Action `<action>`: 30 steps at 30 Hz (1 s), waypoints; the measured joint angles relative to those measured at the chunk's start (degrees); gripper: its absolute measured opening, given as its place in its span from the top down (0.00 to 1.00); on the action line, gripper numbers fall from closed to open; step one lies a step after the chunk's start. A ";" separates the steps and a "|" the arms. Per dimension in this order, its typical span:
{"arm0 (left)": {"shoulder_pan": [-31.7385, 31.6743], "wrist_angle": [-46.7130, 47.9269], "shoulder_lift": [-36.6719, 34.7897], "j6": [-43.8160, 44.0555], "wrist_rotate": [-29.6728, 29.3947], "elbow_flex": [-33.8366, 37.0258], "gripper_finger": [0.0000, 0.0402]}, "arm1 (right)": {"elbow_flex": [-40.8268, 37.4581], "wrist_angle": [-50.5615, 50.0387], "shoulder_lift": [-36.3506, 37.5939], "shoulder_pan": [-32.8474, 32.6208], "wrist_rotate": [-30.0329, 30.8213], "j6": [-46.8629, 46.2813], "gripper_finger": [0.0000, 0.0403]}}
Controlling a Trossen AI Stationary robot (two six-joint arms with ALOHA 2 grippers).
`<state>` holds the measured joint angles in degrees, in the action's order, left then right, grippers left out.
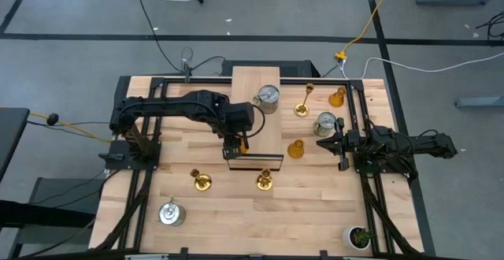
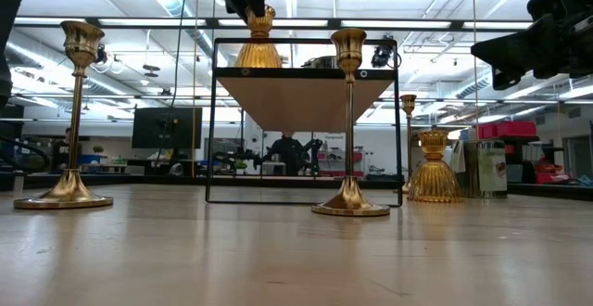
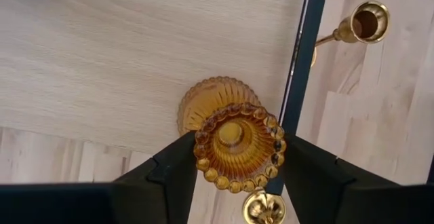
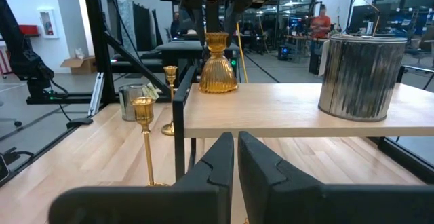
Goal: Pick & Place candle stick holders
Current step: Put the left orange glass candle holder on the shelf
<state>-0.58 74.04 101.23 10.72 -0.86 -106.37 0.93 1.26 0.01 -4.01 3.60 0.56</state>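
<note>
Clearly L gripper [image 3: 234, 176] part-open, fingers flanking amber holder [image 3: 234, 142] on shelf [image 3: 135, 54].

we found the high view looking straight down on the whole table [image 1: 315, 213] from well above. the low view sat at tabletop level, facing across into the room. the left wrist view looked steeply down, close over the raised shelf [image 3: 135, 61]. the right wrist view faced level across the table toward that shelf [image 4: 285, 112] from nearby. all four views shared the shelf and the amber holder [image 4: 218, 64] standing on it.
</note>
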 joint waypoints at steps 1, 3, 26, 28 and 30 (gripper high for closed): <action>0.00 0.00 0.00 0.01 0.01 0.00 0.49 | -0.01 0.00 0.00 0.00 0.01 0.00 0.93; 0.00 -0.01 0.00 0.02 0.00 0.00 0.48 | -0.01 0.00 0.00 0.00 0.00 0.00 0.93; 0.00 -0.04 0.00 0.28 0.02 0.00 0.46 | -0.02 0.00 0.00 -0.02 0.00 0.02 0.93; 0.00 0.07 0.00 0.20 0.02 0.00 0.46 | 0.00 0.00 0.00 -0.01 0.01 0.01 0.93; 0.00 0.01 0.00 0.22 0.04 0.00 0.46 | 0.00 0.00 0.00 -0.02 0.00 0.00 0.93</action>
<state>-0.58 74.05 101.23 10.94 -0.82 -106.37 0.93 1.26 0.01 -4.03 3.60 0.56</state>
